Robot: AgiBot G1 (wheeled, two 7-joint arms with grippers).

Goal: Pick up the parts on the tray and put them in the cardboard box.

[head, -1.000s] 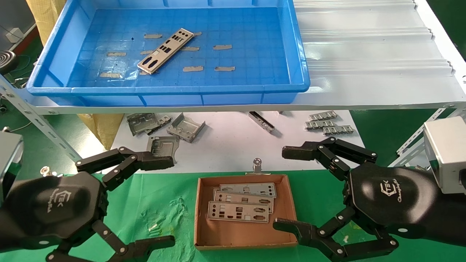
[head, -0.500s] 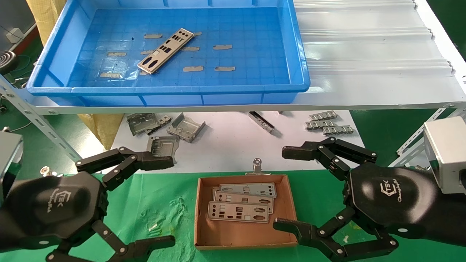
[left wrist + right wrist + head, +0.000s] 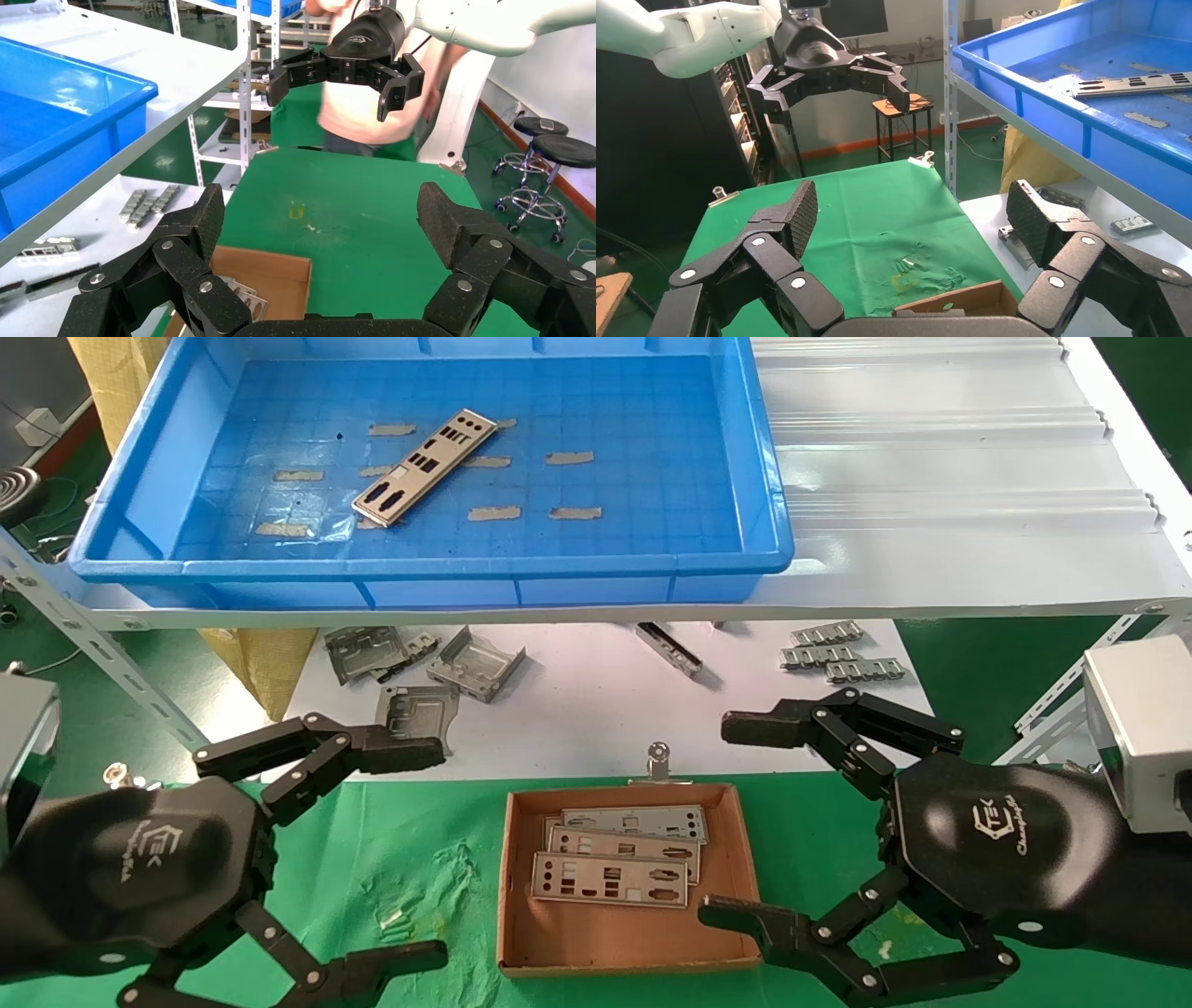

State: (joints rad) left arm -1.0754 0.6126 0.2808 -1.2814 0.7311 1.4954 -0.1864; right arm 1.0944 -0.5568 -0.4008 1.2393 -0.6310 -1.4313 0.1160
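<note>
One flat silver-grey part (image 3: pixel 424 467) lies at a slant on the floor of the blue tray (image 3: pixel 764 514) on the upper shelf; it also shows in the right wrist view (image 3: pixel 1130 83). The cardboard box (image 3: pixel 514 896) sits on the green cloth below, with three parts (image 3: pixel 610 879) stacked in it. My left gripper (image 3: pixel 419 854) hangs open and empty left of the box. My right gripper (image 3: pixel 736 822) hangs open and empty right of the box. Both are above the cloth, about level with the tray. The box corner shows in the left wrist view (image 3: pixel 281 270).
Bent grey brackets (image 3: pixel 475 663) and comb-like strips (image 3: pixel 843 658) lie on the white sheet under the shelf. A metal clip (image 3: pixel 658 761) stands at the box's far edge. The shelf's front edge (image 3: pixel 596 614) overhangs between the grippers and the tray.
</note>
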